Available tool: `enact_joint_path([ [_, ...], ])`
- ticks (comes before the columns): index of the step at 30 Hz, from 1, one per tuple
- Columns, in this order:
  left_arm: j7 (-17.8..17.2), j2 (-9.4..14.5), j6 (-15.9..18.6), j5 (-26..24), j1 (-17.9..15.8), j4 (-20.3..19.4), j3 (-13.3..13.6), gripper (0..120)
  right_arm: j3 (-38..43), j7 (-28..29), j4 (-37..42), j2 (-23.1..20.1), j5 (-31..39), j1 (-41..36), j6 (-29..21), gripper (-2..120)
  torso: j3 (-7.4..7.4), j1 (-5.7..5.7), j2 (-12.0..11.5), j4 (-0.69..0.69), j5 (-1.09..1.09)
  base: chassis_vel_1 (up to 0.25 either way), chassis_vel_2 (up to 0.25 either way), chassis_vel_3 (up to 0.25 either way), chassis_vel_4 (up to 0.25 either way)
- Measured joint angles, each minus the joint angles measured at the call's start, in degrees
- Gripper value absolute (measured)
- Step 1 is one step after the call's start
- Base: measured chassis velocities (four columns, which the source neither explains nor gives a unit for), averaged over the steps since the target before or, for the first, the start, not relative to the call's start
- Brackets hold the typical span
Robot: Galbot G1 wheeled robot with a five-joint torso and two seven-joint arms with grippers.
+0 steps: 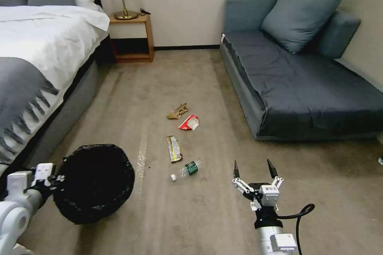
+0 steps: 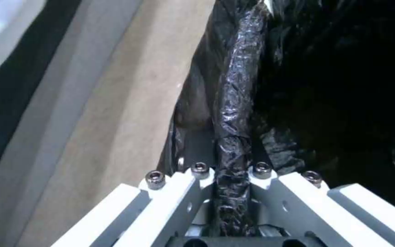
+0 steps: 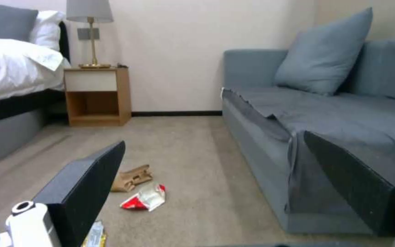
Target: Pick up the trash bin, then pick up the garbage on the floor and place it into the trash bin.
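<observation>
Left gripper (image 2: 231,178) pinches the round black-bagged trash bin's (image 1: 95,183) rim, white shell hidden; right gripper (image 1: 255,169) spread wide.

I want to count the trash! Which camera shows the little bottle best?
The head view: the clear bottle lies whole on the carpet, white cap and green label showing, to the left of the open right end effector. The right wrist view looks past it at other litter; the left wrist view looks at the trash bin.
</observation>
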Motion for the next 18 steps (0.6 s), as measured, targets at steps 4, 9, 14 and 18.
enact_joint_path([
  [4,0.56,-2.70,0.22,0.28,2.57,-3.43,-2.44,3,0.07,-0.22,-0.76,-0.22,0.48,0.29,0.46,100,0.00,0.00,0.00,0.00,0.00,0.000,0.000,0.000,0.000],
  [9,1.28,-4.68,0.30,1.48,4.63,-7.01,-2.90,3,0.02,-0.92,-1.16,-0.23,0.80,0.64,0.83,100,0.00,0.00,0.00,0.00,0.01,0.000,0.000,0.000,0.000],
  [14,2.38,-7.03,0.33,5.65,7.70,-12.06,-3.33,3,0.09,-1.30,-1.37,-0.34,0.84,1.06,1.08,100,0.00,0.00,0.00,-0.02,0.01,0.000,0.000,0.000,0.000],
  [18,2.85,-7.77,0.33,6.24,8.52,-12.55,-4.40,3,0.10,-1.75,-1.64,-0.46,0.84,0.99,1.43,100,0.00,0.00,0.00,-0.01,0.01,0.000,0.000,0.000,0.000],
])
